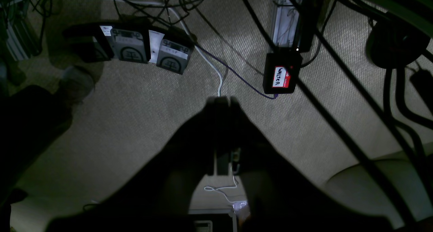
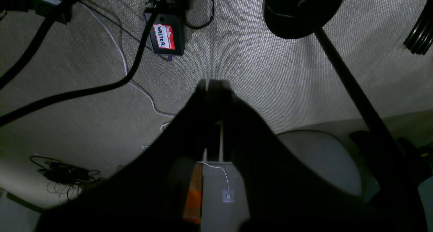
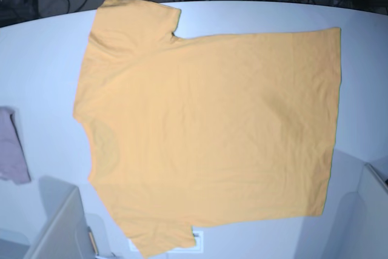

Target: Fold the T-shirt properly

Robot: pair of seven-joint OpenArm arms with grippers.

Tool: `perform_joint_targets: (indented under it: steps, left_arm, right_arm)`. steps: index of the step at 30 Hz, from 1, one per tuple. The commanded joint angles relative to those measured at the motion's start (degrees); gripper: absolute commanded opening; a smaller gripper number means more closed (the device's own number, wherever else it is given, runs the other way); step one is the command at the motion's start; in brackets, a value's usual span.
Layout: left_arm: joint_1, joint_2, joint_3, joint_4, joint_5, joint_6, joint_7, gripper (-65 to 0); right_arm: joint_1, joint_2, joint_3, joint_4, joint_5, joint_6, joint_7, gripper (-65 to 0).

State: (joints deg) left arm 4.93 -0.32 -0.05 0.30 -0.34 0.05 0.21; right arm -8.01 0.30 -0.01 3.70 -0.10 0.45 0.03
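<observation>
1. The left pincer (image 1: 223,98) is clenched on nothing, its dark tips pressed together and pointing at the beige carpet floor (image 1: 135,117), off the desk.
2. The right pincer (image 2: 211,83) is likewise closed and empty above that carpet.
3. The large orange-yellow cotton T-shirt (image 3: 206,125) lies spread flat across the middle of the white desk (image 3: 42,53), sleeves toward the left edge, hem toward the right.
4. No fold shows yet; I'd judge all the folding remains.
</observation>
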Motion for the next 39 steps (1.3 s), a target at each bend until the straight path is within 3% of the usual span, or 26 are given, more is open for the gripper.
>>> perform_joint_targets:
  steps: [1,18,26,33,39]
  left_arm:
    - [0.4,-0.2,-0.1,-0.1,-0.1,0.3,-0.2,-65.0]
    - [9.9,-0.2,0.5,15.0,0.5,0.3,-0.2,-65.0]
    - [20.9,-1.4,0.7,30.5,0.6,0.3,-0.3,-65.0]
    - [32.5,-4.5,0.0,47.1,0.0,0.3,-0.3,-65.0]
    - [43.5,-6.8,-0.2,64.7,-0.1,0.3,-0.3,-65.0]
  right_arm:
    - [-0.7,0.3,-0.1,-0.1,-0.1,-0.5,-0.3,-65.0]
    - [-2.6,3.4,-0.2,0.6,-0.1,-0.5,0.0,-65.0]
    - [-16.7,4.8,0.7,19.8,0.2,-0.5,-0.4,-65.0]
    - [-28.2,5.6,10.4,35.7,0.1,-0.5,-0.5,-65.0]
    - [-36.5,4.8,14.2,56.6,0.2,-0.5,-9.2,-65.0]
